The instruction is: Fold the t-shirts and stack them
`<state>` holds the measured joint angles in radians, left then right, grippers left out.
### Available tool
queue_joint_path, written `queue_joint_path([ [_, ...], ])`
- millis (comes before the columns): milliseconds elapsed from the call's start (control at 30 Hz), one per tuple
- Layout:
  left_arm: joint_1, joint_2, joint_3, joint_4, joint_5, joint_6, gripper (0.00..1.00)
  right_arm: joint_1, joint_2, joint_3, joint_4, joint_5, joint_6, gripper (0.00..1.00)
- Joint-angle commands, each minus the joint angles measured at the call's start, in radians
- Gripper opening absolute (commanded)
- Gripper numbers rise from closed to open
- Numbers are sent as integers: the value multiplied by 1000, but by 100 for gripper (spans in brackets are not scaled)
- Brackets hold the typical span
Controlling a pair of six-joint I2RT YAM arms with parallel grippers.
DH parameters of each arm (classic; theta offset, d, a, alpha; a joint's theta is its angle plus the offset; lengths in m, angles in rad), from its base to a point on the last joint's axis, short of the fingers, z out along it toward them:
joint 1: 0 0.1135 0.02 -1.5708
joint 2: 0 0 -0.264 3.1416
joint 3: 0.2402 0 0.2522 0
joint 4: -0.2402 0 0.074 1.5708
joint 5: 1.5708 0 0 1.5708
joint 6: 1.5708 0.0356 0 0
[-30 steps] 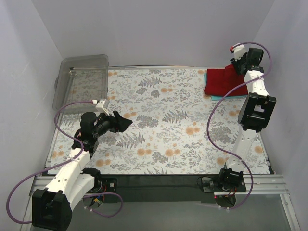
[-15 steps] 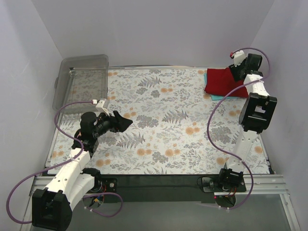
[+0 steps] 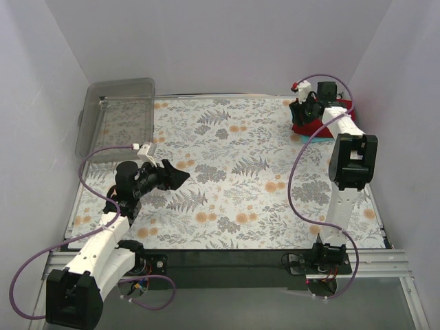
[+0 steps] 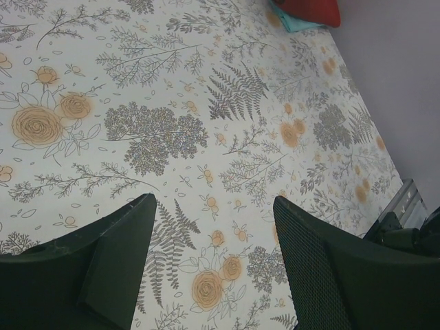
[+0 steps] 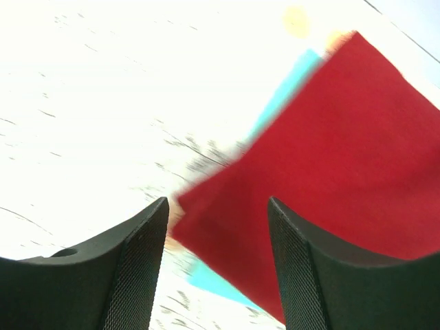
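Observation:
A folded deep red t-shirt (image 3: pixel 300 128) lies on top of a light teal t-shirt (image 3: pixel 306 137) at the table's far right corner. The left wrist view shows the same red shirt (image 4: pixel 313 9) and a teal edge (image 4: pixel 291 23) at its top. My right gripper (image 3: pixel 304 111) hovers over the left side of the stack. In its blurred wrist view my right gripper (image 5: pixel 217 201) is open above a corner of the red shirt (image 5: pixel 344 158), with teal (image 5: pixel 216 280) peeking out beneath. My left gripper (image 3: pixel 177 175) hangs open over bare cloth at the left, as my left gripper (image 4: pixel 213 199) shows.
A clear plastic bin (image 3: pixel 117 117) stands at the back left corner. A floral tablecloth (image 3: pixel 234 179) covers the table, with white walls close on three sides. Purple cables loop beside both arms.
My right arm has swung left, from the right side of the stack to over its left edge, and its jaws have spread wider. The left arm has stayed still.

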<state>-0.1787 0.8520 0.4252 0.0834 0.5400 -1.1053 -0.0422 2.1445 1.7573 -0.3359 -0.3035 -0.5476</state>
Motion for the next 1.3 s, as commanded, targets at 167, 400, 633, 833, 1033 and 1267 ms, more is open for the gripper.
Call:
queue_joint_path([
  [167, 2, -8, 0, 21, 23, -1, 64, 83, 67, 154, 5, 208, 208, 58],
  [400, 2, -11, -3, 21, 21, -1, 64, 107, 218, 353, 31, 348, 302, 57],
  [633, 2, 12, -2, 29, 26, 1, 64, 111, 301, 430, 61, 452, 299, 54],
  [833, 2, 22, 0, 33, 31, 1, 64, 111, 327, 433, 87, 486, 284, 51],
  [1033, 2, 15, -5, 33, 31, -1, 64, 111, 330, 423, 95, 494, 273, 41],
  [1267, 2, 12, -5, 33, 29, -2, 64, 111, 337, 418, 95, 503, 264, 38],
])
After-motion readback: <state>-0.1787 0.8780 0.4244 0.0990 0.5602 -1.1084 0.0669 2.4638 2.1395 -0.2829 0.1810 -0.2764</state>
